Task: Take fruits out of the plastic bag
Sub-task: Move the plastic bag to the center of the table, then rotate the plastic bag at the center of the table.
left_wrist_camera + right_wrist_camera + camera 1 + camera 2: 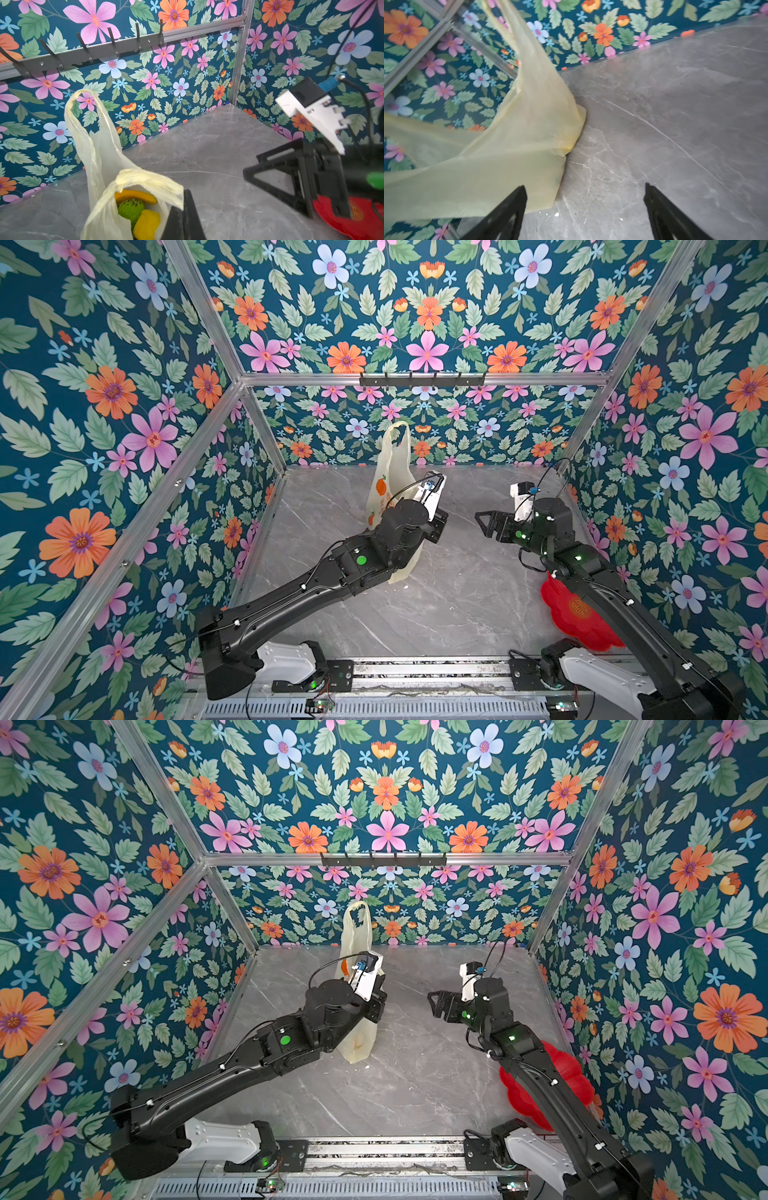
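Clearly, the left gripper was closed on the rim of the plastic bag, which stood on the table with the fruits inside, so the empty, wide-open right gripper probably had to reach in next.

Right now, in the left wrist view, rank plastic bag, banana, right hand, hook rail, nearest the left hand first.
1. plastic bag: rim pinched in left hand.
2. right hand: open, near the left hand.
3. banana: lower down inside the bag.
4. hook rail: on the back wall.
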Tool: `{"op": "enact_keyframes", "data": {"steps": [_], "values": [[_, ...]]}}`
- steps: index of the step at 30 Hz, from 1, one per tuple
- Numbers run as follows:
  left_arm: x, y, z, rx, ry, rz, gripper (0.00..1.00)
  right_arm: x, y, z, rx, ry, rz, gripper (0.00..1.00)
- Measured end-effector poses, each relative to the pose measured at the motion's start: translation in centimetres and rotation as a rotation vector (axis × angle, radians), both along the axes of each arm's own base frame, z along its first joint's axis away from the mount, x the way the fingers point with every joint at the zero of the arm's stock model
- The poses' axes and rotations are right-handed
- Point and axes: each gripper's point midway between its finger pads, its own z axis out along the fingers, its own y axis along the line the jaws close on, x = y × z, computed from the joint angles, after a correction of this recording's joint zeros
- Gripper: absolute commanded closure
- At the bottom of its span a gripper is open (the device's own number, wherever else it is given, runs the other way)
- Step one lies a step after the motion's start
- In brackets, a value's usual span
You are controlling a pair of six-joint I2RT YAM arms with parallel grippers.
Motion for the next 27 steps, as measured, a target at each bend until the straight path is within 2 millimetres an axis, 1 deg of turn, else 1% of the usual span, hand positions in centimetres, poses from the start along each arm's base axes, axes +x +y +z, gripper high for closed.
{"op": "enact_keyframes", "data": {"steps": [2, 4, 6, 8, 10, 14, 17, 20, 22, 24, 26, 27], "values": [[1.1, -0.4, 0.0, -0.013, 0.008, 0.038, 1.00, -1.7, 2.4, 1.1, -0.011, -0.066, 0.085, 0.09], [2.4, -0.7, 0.4, -0.038, 0.011, 0.076, 1.00, -3.3, 4.1, 1.7, -0.017, -0.131, 0.154, 0.10], [3.5, -0.9, 1.0, -0.069, 0.016, 0.108, 1.00, -4.4, 5.2, 1.7, -0.011, -0.173, 0.196, 0.11], [4.3, -1.1, 1.2, -0.097, 0.026, 0.125, 1.00, -4.8, 5.8, 1.1, -0.004, -0.197, 0.213, 0.13], [4.6, -1.4, 1.3, -0.123, 0.039, 0.122, 1.00, -4.6, 6.2, 0.5, 0.007, -0.212, 0.219, 0.15], [4.7, -2.1, 1.6, -0.179, 0.070, 0.100, 1.00, -3.4, 7.6, -0.1, 0.049, -0.240, 0.222, 0.19], [4.7, -2.4, 1.6, -0.215, 0.095, 0.084, 1.00, -2.4, 9.0, 0.6, 0.089, -0.285, 0.236, 0.20], [4.9, -2.4, 1.6, -0.242, 0.113, 0.076, 1.00, -1.1, 10.1, 1.7, 0.130, -0.338, 0.232, 0.21], [5.0, -2.3, 1.5, -0.263, 0.128, 0.075, 1.00, -0.2, 10.7, 2.2, 0.143, -0.361, 0.223, 0.30], [5.1, -2.2, 1.3, -0.281, 0.148, 0.063, 1.00, 0.8, 11.2, 2.5, 0.153, -0.376, 0.203, 0.42], [5.3, -2.1, 1.1, -0.296, 0.162, 0.057, 1.00, 1.5, 11.8, 2.6, 0.162, -0.381, 0.201, 0.62], [5.4, -2.0, 1.1, -0.309, 0.172, 0.054, 1.00, 1.8, 12.0, 2.6, 0.165, -0.382, 0.198, 0.75]]}}
